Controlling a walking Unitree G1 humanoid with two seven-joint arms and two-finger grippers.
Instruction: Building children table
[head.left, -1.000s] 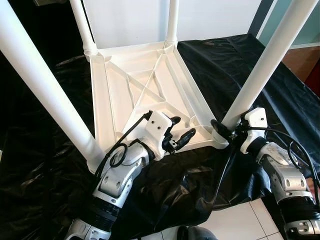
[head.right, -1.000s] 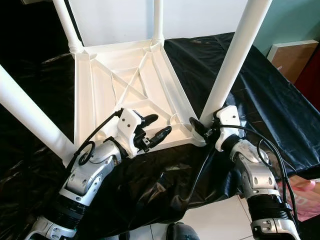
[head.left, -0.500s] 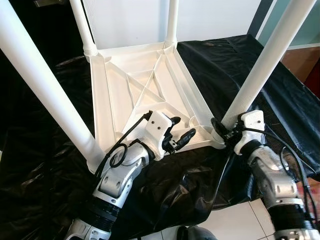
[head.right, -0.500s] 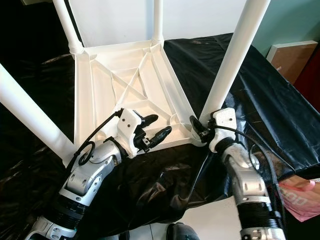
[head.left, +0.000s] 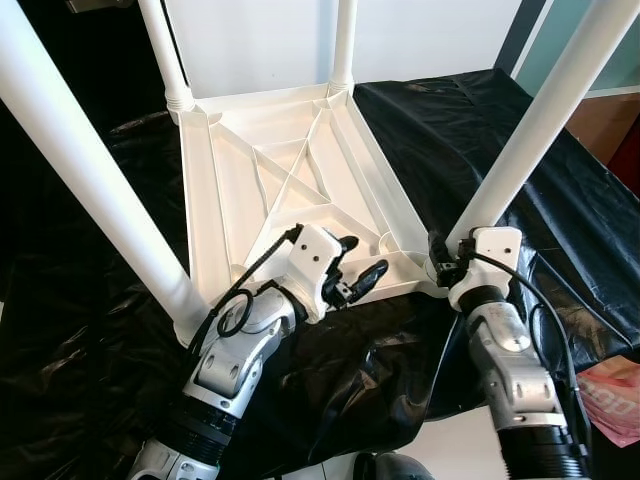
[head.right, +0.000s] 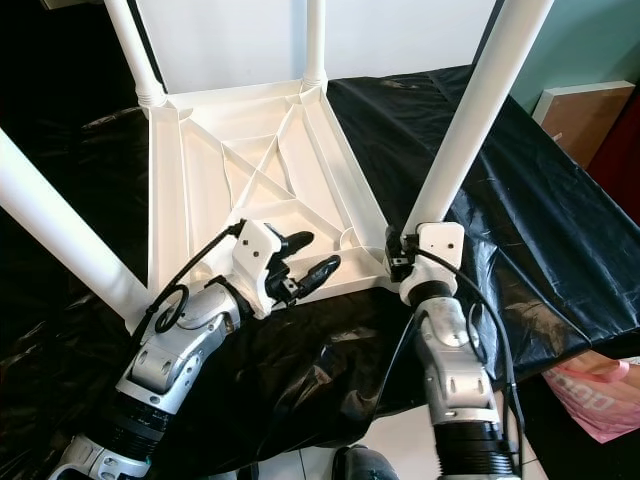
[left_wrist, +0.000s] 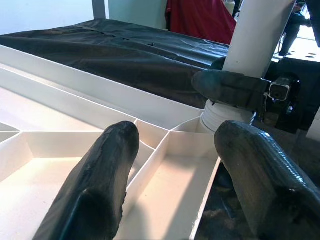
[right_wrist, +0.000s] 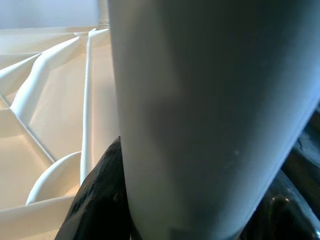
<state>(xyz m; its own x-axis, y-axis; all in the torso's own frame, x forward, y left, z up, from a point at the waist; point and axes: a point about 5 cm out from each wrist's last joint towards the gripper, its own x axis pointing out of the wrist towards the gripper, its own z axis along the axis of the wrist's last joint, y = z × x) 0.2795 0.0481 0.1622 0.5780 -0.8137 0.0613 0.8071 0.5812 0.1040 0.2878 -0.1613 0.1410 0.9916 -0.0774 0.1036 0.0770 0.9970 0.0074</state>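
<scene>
We have the upturned white tabletop (head.left: 290, 180) lying on the black sheet (head.left: 470, 120), four legs standing in its corners. Our right gripper (head.left: 440, 268) pinches the base of the near right leg (head.left: 530, 130), one finger (right_wrist: 100, 195) on each side of the tube just above its socket. Our left gripper (head.left: 358, 272) hovers with fingers (left_wrist: 105, 165) spread over the ribbed underside, the same socket just beyond their tips. To seat this leg well, we should turn or press it squarely along its axis while the left gripper steadies the frame
</scene>
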